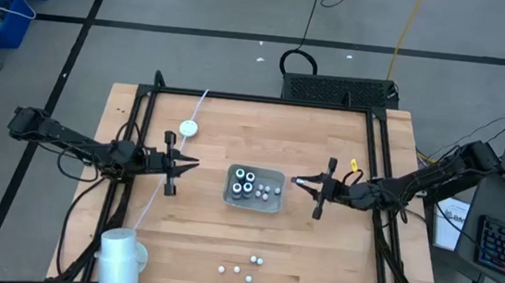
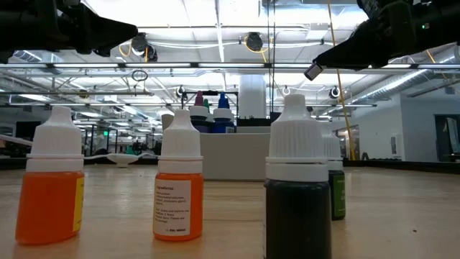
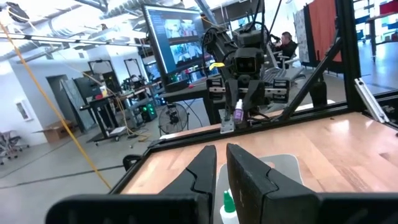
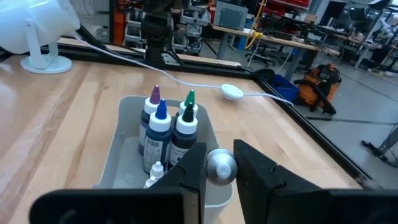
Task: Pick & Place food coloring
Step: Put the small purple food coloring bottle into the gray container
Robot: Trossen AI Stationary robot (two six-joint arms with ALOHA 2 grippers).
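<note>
A grey tray [image 1: 276, 205] at the table's middle holds four larger bottles [image 4: 166, 127] with purple, blue, green and black tips and several tiny ones. Several small food coloring bottles [image 1: 238, 269] stand upright on their bases near the front edge; the low view shows two orange ones [image 2: 178, 188], a dark one [image 2: 297, 201] and a green one behind it. My right gripper [image 1: 296, 179] hovers just right of the tray, shut on a tiny bottle. My left gripper [image 1: 196, 165] hovers left of the tray, fingers [image 3: 245, 171] nearly together, holding nothing. My right gripper pinches a tiny round food coloring bottle between its two fingers; its own view shows only the bottle's pale rounded end [image 4: 221, 167] at the fingertips. The fingers come nearly level from the table's right side. The bottle is lifted clear, beside the tray's right rim.
A white lamp-like object [image 1: 120, 257] stands at the near left corner. A white puck [image 1: 189, 128] with a cable lies on the far left of the table. Black frame rails [image 1: 374, 153] run along the table's edges. Bare wood lies around the tray.
</note>
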